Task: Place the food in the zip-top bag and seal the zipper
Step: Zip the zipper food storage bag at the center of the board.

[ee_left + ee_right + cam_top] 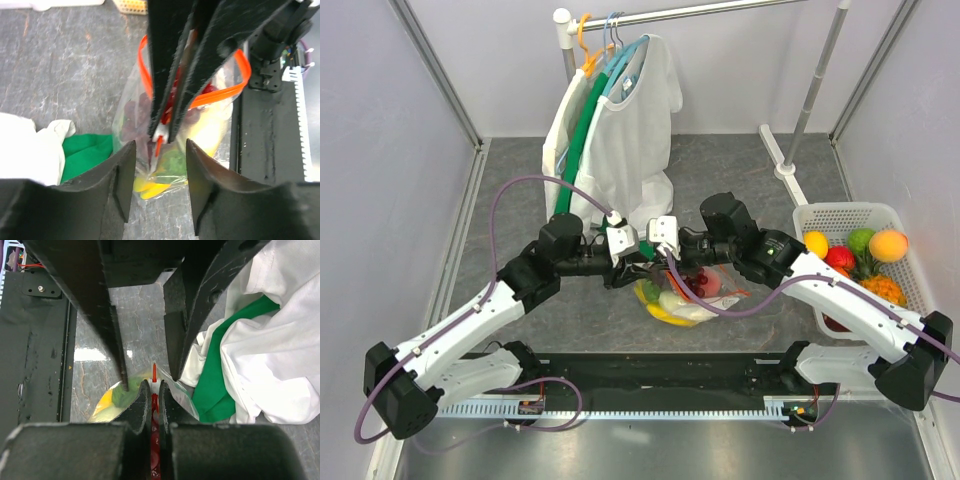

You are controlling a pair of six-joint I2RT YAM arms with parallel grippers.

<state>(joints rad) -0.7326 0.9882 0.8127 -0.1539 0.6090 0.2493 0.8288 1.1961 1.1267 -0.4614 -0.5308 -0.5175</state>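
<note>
Food sits inside the zip-top bag between my arms, right gripper pinched shut on the zipper at its slider end, left gripper jaws apart gripping nothing, mouth gaping, so I reckon loading's done and sealing is left

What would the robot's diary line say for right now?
left claw: open at the zipper | right claw: shut on zipper | food: inside bag | seal: not done
</note>
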